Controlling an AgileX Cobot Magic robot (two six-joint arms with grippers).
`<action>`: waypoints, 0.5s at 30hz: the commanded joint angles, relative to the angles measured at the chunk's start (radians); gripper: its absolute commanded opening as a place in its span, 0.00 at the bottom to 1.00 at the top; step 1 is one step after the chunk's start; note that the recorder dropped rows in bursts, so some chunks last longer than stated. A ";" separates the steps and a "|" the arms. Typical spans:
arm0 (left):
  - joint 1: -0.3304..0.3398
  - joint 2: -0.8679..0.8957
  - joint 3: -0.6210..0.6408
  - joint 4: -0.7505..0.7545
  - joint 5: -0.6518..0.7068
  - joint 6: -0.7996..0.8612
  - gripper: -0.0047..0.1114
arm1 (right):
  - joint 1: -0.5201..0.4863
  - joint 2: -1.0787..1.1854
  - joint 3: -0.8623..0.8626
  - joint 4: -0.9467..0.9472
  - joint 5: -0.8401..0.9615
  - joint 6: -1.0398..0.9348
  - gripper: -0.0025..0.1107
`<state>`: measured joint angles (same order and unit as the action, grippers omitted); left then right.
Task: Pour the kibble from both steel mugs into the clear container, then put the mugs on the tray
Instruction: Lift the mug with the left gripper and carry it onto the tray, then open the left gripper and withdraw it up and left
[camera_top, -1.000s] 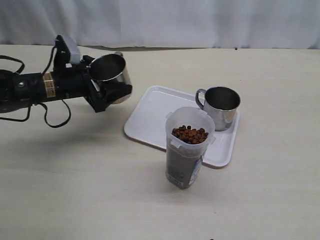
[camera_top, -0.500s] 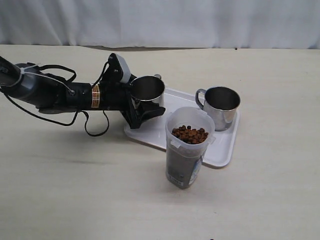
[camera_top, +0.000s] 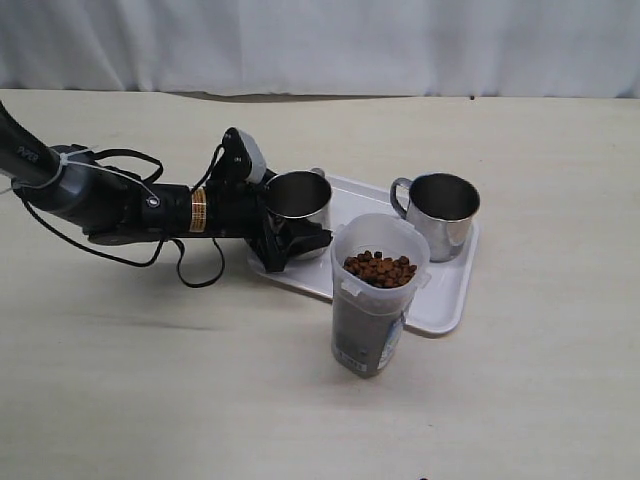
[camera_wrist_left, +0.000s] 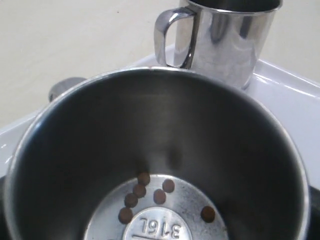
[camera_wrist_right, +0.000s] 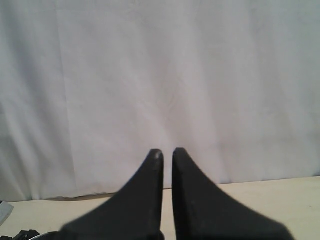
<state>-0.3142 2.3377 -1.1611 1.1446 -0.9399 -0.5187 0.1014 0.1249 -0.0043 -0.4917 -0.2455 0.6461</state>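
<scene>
Kibble (camera_top: 379, 268), small round dark-brown pellets, fills the tall frosted clear plastic container (camera_top: 368, 330) nearly to its rounded-square rim. The container stands upright on the pale beige table (camera_top: 150, 380), touching or just beside the near edge of the flat white rectangular plastic tray (camera_top: 445, 300). A blue-and-white label sits low on its wall.

The held mug (camera_top: 297, 200), a shiny cylindrical stainless-steel one, is upright with its mouth up at the tray's left corner. It is low there, but whether its base touches the tray cannot be told. The left wrist view looks down into the held mug (camera_wrist_left: 150, 125), where a few stray pellets (camera_wrist_left: 159, 196) lie on the stamped bottom. The right-hand mug (camera_top: 440, 215), its matching steel twin, stands upright on the far right part of the tray with its loop handle turned left, well apart from the held mug.

The left gripper (camera_top: 292, 240) grasps the held mug, its black fingers spread wide around the wall on the near side. The left arm reaches in from the left edge, low and almost level over the table, its wrist at the tray's left rim. Black cables (camera_top: 200, 270) loop beneath and above its forearm.

The right gripper (camera_wrist_right: 167, 155) is clenched and empty, its two dark fingertips almost touching. It points toward the white curtain (camera_wrist_right: 150, 75) behind the table, and the exterior view does not show it.
</scene>
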 joint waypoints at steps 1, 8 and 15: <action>-0.002 0.000 -0.009 -0.033 -0.016 -0.003 0.23 | -0.006 -0.004 0.004 0.005 0.011 0.000 0.07; -0.002 0.000 -0.009 -0.033 -0.044 -0.003 0.63 | -0.006 -0.004 0.004 0.005 0.011 0.000 0.07; 0.000 0.000 -0.009 -0.033 -0.092 -0.001 0.67 | -0.006 -0.004 0.004 0.005 0.011 0.000 0.07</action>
<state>-0.3142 2.3377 -1.1661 1.1236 -1.0090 -0.5187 0.1014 0.1249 -0.0043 -0.4917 -0.2407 0.6461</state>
